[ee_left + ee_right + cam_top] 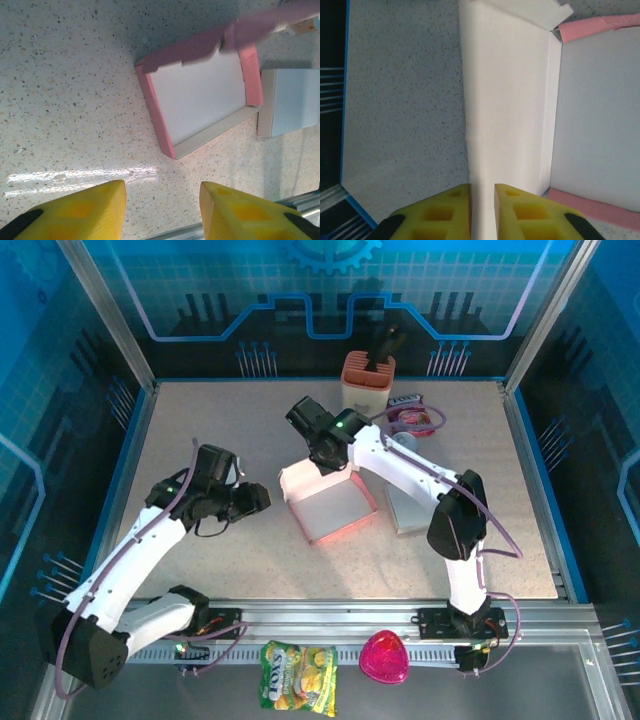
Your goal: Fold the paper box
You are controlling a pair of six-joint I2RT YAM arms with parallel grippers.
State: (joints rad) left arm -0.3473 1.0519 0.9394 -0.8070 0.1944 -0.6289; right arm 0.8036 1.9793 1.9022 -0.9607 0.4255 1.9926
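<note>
Speckled desk (200,430); paper box (338,508) at centre, partly folded. Left jaws open and empty at its 9 o'clock. Right jaws barely parted astride white flap (505,110) at box's 12 o'clock, grip unclear. Risk: released flap springs flat. Contact point is cropped.

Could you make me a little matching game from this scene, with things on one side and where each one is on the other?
Things:
1 left gripper
2 right gripper
3 snack bag
4 paper box

Places:
a on the near rail
b middle of the table
c fingers either side of the paper box's white flap
d open, over bare table left of the paper box

Pairs: 1-d, 2-c, 3-a, 4-b
</note>
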